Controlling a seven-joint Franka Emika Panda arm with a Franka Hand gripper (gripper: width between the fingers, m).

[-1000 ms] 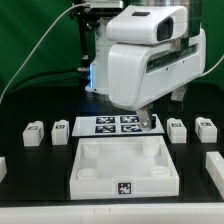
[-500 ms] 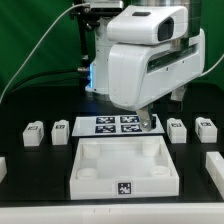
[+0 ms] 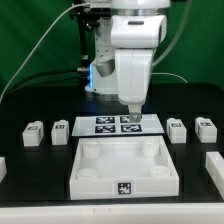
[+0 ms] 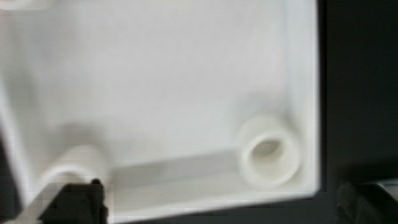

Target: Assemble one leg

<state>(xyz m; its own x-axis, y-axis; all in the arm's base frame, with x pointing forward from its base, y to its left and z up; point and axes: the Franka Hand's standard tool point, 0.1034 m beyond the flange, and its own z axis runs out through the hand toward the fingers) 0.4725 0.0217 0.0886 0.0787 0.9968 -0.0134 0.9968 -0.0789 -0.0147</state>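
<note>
- The gripper hangs empty over the worktop, touching nothing. In the exterior view it shows in front of the marker board.
- In the wrist view its fingertips stand wide apart, with the white square panel and a round corner socket below them.
- Each leg stands on the worktop beyond the panel: outer left leg and inner left leg on the exterior view's left of the marker board, inner right leg and outer right leg on its right.
</note>
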